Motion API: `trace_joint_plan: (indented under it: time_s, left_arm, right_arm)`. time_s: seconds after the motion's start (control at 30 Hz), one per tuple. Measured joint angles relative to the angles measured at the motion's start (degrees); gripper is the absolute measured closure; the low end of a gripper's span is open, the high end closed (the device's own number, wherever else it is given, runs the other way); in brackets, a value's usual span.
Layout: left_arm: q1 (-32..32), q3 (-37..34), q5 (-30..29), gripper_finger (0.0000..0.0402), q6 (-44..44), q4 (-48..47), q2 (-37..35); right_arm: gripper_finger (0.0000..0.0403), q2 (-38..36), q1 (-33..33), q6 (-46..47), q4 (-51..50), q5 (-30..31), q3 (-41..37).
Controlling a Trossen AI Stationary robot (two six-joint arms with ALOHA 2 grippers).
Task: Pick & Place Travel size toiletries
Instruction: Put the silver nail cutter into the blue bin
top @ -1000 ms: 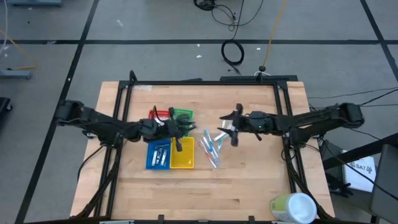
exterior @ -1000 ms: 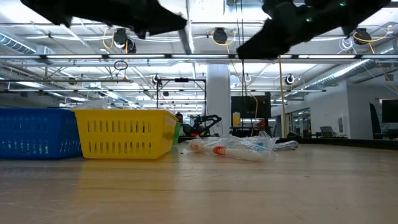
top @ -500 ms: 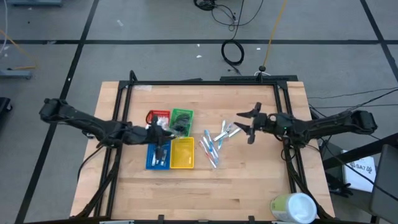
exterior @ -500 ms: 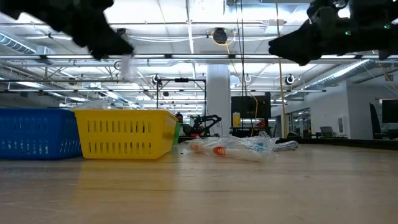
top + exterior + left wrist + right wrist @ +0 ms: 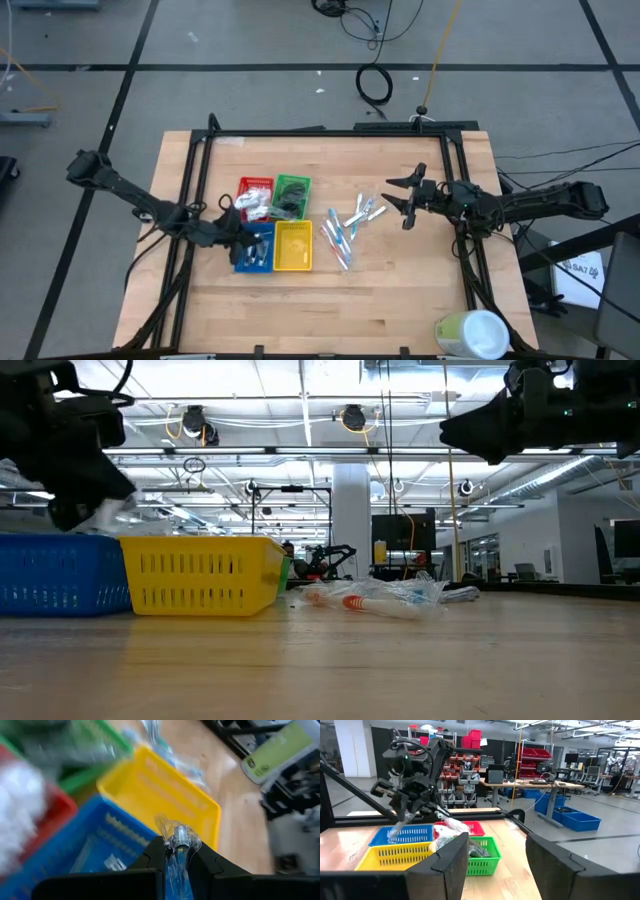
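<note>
While several loose tubes (image 5: pixel 343 232) lie unsorted in the middle of the table (image 5: pixel 400 310), the sorting looks partly done. The blue tray (image 5: pixel 252 251) already holds a few pale wrapped items, the red tray (image 5: pixel 254 190) a heap of white packets (image 5: pixel 253 205) and the green tray (image 5: pixel 293 186) some dark pieces, while the yellow tray (image 5: pixel 293 247) looks bare inside. By that reckoning a good share of the toiletries is placed and the loose pile, plus the item now carried, is left.

Nearest the table's front edge among the working parts, the left gripper (image 5: pixel 236 240) sits at the blue tray's left side, its fingers pinched tight on a clear-wrapped tube (image 5: pixel 179 851); in the left wrist view the wrapped end juts out between the fingertips, over the blue tray's rim and near the yellow one. The low view shows it raised above the blue basket wall, so the tube seems about ready to be let go there.

Farther back and toward the right edge, the right gripper (image 5: pixel 404 196) hovers with its jaws parted and nothing between them, near the right end of the loose tubes but apart from them.
</note>
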Motion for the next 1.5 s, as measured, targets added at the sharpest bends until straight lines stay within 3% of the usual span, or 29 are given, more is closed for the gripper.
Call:
trace_joint_plan:
  time_s: [0.13, 0.33, 0.53, 0.87, 1.03, 1.3, 1.5]
  left_arm:
    - [-0.9, 0.0, 4.7, 0.0354, -9.5, -6.1, 0.1]
    - [-0.9, 0.0, 5.4, 0.0326, -18.2, -11.9, 0.1]
    - [-0.9, 0.0, 5.3, 0.0279, -16.8, -9.9, 0.1]
    - [-0.5, 0.1, 7.1, 0.0148, -14.0, -9.9, -0.4]
    - [0.6, 2.4, 7.0, 0.0116, -7.3, -9.1, -2.8]
    - [2.7, 7.9, 5.0, 0.0112, 18.2, -2.5, -7.9]
    - [4.7, 9.9, -1.9, 0.0112, 30.6, -0.3, -10.1]
  right_arm:
    - [0.0218, 0.0, 0.0, 0.0, 0.1, 0.0, 0.0]
    - [0.0218, 0.0, 0.0, 0.1, 0.1, 0.0, 0.0]
    - [0.0218, 0.0, 0.0, 1.1, 0.1, 0.0, 0.0]
    - [0.0222, 0.0, 0.0, 1.1, 0.1, 0.0, 0.0]
    - [0.0221, 0.6, 0.0, 1.1, 0.1, 0.0, 0.0]
    - [0.0208, 12.7, 0.0, 1.4, -0.9, 2.4, 0.5]
    - [0.0205, 19.4, -1.3, 4.6, -24.7, 8.2, 7.9]
